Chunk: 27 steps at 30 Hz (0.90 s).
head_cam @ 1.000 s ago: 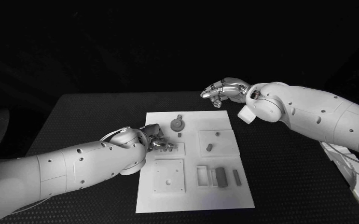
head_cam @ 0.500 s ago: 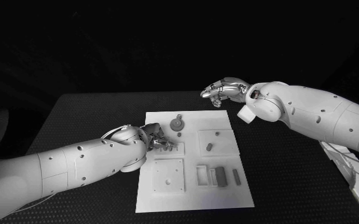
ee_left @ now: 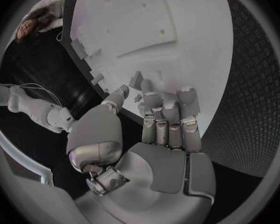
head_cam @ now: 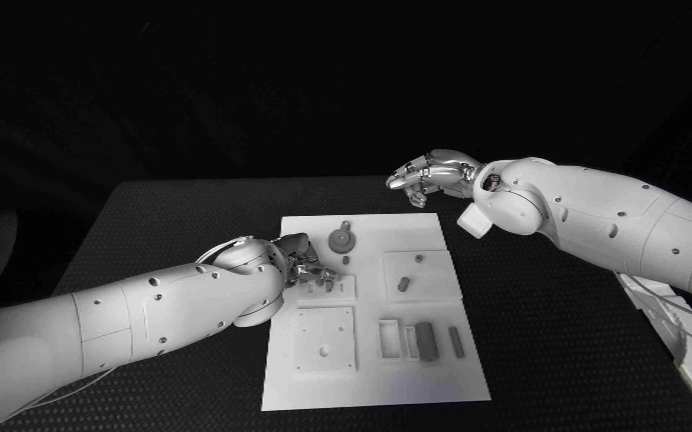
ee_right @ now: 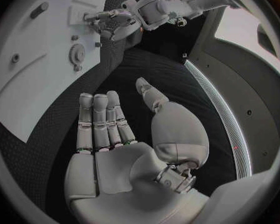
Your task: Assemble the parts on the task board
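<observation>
The robot's left hand (head_cam: 296,262) is reaching over the left edge of the white task board (head_cam: 433,377), which is lying in the middle of the black worktop (head_cam: 159,222). Its fingers (ee_left: 168,109) are curling down onto a small raised block (head_cam: 326,288) on the board's left side, the fingertips touching the pegs there; whether anything is pinched between them cannot be told. Just beyond the hand, a round grey gear part (head_cam: 342,241) is sitting near the board's far edge. Towards the middle, a small dark part (head_cam: 405,282) is lying on a raised square plate (head_cam: 420,274). Along the near side, a square plate with a hole (head_cam: 325,339) is resting beside two white open trays and two grey bars (head_cam: 424,340). At right, the right hand (head_cam: 430,174) is hovering above the worktop off the board's far right corner, fingers (ee_right: 101,119) stretched out and slightly apart, holding nothing.
</observation>
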Each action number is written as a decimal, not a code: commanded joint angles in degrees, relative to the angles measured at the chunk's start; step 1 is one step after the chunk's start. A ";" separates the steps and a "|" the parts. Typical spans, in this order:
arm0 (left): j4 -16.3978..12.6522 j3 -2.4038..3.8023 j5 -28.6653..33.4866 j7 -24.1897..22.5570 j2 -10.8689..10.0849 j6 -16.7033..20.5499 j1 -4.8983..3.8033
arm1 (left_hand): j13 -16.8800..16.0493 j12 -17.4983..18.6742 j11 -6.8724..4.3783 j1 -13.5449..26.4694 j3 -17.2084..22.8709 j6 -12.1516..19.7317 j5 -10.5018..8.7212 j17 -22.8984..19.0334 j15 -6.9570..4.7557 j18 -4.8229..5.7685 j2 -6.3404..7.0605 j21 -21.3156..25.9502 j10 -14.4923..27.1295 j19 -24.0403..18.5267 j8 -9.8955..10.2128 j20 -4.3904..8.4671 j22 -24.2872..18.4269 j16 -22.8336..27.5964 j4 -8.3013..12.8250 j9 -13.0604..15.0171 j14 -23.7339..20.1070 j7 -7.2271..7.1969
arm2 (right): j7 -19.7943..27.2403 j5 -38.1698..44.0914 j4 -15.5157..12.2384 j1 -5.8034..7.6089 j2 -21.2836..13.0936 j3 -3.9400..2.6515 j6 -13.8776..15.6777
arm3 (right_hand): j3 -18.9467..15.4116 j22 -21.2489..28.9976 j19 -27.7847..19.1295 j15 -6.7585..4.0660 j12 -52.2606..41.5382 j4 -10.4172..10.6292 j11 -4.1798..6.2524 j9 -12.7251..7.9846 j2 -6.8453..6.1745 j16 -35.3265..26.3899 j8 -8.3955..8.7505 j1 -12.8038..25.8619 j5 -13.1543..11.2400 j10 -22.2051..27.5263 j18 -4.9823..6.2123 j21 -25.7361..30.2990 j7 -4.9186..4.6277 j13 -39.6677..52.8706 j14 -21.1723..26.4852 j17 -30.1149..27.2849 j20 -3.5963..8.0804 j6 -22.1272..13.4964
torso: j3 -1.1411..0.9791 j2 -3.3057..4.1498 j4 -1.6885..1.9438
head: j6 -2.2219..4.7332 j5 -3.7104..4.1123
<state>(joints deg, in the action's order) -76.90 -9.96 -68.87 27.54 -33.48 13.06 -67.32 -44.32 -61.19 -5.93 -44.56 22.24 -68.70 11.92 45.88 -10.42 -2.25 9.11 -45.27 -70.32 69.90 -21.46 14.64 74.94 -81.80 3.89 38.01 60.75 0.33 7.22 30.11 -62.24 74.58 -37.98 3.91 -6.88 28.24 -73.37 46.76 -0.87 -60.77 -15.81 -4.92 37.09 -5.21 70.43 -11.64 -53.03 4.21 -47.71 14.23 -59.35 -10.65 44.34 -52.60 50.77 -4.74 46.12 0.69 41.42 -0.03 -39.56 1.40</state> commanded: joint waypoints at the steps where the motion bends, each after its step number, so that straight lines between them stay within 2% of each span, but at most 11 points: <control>1: 0.04 0.08 0.03 0.14 0.28 -1.39 -0.06 | -0.10 -0.05 0.08 -0.06 -0.13 0.29 0.38 0.05 -0.72 -2.02 -0.53 0.00 0.38 -0.38 -0.08 1.09 1.08 -0.11 0.45 -0.08 -0.26 0.03 | 0.29 0.33 -0.01 -0.03 0.08 -0.03 -0.84 | -0.13 -0.07 0.22 -0.09 -0.19 0.35 0.08 -0.07 0.06 0.21 0.14 0.61 -0.32 0.38 0.77 0.30 -0.41 -0.08 0.36 -0.06 -0.29 -0.17 | -0.01 -0.01 -0.04 | 0.03 -0.01; 11: 0.26 0.09 0.03 0.60 0.48 -3.37 -0.19 | -0.12 -0.10 0.12 -0.95 -0.43 0.21 0.67 0.02 -0.68 -1.98 -1.72 -0.06 0.45 -0.41 0.10 1.04 1.05 -0.13 2.43 -0.25 -0.31 0.08 | 0.26 0.33 -0.06 -0.03 0.04 -0.03 -0.84 | -0.12 -0.08 0.22 -0.09 -0.21 0.37 0.08 -0.08 0.04 0.23 0.14 0.62 -0.32 0.39 0.77 0.31 -0.41 -0.11 0.36 -0.08 -0.29 -0.17 | 0.01 0.01 0.01 | 0.05 -0.02; 13: 0.29 0.09 0.03 0.64 0.50 -3.16 -0.19 | -0.12 -0.13 0.12 -1.20 -0.47 0.16 0.96 0.02 -0.66 -1.95 -2.20 -0.07 0.46 -0.42 0.14 1.02 1.05 -0.14 3.09 -0.29 -0.32 0.10 | 0.27 0.33 -0.07 -0.03 0.04 -0.03 -0.82 | -0.11 -0.08 0.22 -0.09 -0.22 0.37 0.08 -0.08 0.05 0.23 0.14 0.62 -0.31 0.39 0.77 0.31 -0.41 -0.12 0.36 -0.09 -0.29 -0.16 | 0.01 0.01 0.01 | 0.02 -0.01; 18: 0.35 0.09 0.03 0.64 0.61 -2.68 -0.20 | -0.12 -0.13 0.12 -1.28 -0.48 0.14 1.06 0.02 -0.65 -1.94 -2.36 -0.09 0.46 -0.41 0.15 1.02 1.05 -0.16 3.30 -0.31 -0.31 0.10 | 0.26 0.33 -0.09 -0.03 0.04 -0.03 -0.84 | -0.11 -0.08 0.22 -0.09 -0.22 0.37 0.08 -0.08 0.05 0.23 0.14 0.62 -0.31 0.39 0.77 0.31 -0.41 -0.12 0.36 -0.09 -0.29 -0.17 | 0.01 0.00 0.00 | 0.05 0.00; 19: 0.35 0.09 0.03 0.64 0.62 -2.63 -0.20 | -0.14 -0.19 0.09 -2.99 0.25 0.10 1.50 0.03 -0.68 -1.98 -4.11 -0.18 0.41 -0.33 0.13 1.04 1.08 -0.20 4.62 -0.30 -0.28 0.11 | 0.26 0.33 -0.09 -0.03 0.04 -0.03 -0.85 | -0.11 -0.08 0.22 -0.09 -0.22 0.37 0.08 -0.08 0.05 0.23 0.14 0.62 -0.31 0.39 0.77 0.31 -0.41 -0.12 0.36 -0.09 -0.29 -0.16 | 0.02 0.01 0.00 | 0.04 0.00; 20: 0.35 0.09 0.03 0.61 0.65 -2.57 -0.20 | -0.14 -0.20 0.13 -3.22 0.11 0.07 1.55 0.02 -0.64 -1.87 -4.69 -0.24 0.41 -0.33 0.14 0.95 1.09 -0.21 5.36 -0.31 -0.27 0.17 | 0.26 0.33 -0.08 -0.03 0.04 -0.03 -0.85 | -0.11 -0.08 0.22 -0.09 -0.22 0.37 0.08 -0.08 0.05 0.23 0.14 0.62 -0.31 0.39 0.77 0.31 -0.41 -0.12 0.36 -0.09 -0.29 -0.16 | 0.02 0.01 -0.01 | 0.04 0.00; 24: 0.41 0.09 0.03 0.50 0.69 -2.13 -0.21 | -0.11 -0.21 0.19 -3.46 0.01 -0.02 1.85 -0.03 -0.58 -1.78 -6.01 -0.26 0.37 -0.30 0.20 0.92 1.03 -0.21 6.75 -0.38 -0.21 0.14 | 0.24 0.33 -0.06 -0.03 0.04 -0.02 -0.85 | -0.11 -0.08 0.22 -0.09 -0.22 0.37 0.08 -0.08 0.05 0.23 0.14 0.62 -0.31 0.39 0.77 0.31 -0.41 -0.12 0.36 -0.09 -0.29 -0.16 | 0.03 0.03 -0.02 | -0.01 0.01; 27: 0.48 0.09 0.13 0.47 0.75 -1.95 -0.22 | -0.10 -0.20 0.20 -3.49 -0.01 -0.01 1.89 -0.05 -0.57 -1.77 -6.30 -0.26 0.36 -0.28 0.23 0.92 1.02 -0.19 7.18 -0.41 -0.19 0.15 | 0.25 0.33 -0.03 -0.03 0.09 -0.02 -0.89 | -0.11 -0.08 0.22 -0.09 -0.23 0.38 0.08 -0.08 0.05 0.23 0.14 0.62 -0.31 0.39 0.77 0.31 -0.41 -0.13 0.36 -0.09 -0.29 -0.16 | 0.01 0.01 -0.02 | -0.01 0.00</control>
<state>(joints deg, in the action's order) -76.42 -9.89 -68.89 28.22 -32.90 11.07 -67.49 -44.42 -61.19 -5.93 -48.01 22.17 -68.66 13.59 45.87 -10.40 -2.24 3.48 -45.27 -70.32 69.90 -21.46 14.63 74.93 -81.80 10.77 37.69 60.76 0.17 7.17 30.13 -62.26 74.58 -37.96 3.91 -6.91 28.24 -73.37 46.76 -0.84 -60.76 -15.81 -4.92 37.09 -5.21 70.43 -11.64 -53.03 4.21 -47.70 14.23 -59.35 -10.75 44.29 -52.63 50.77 -4.74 45.98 0.70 41.42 -0.03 -39.57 1.41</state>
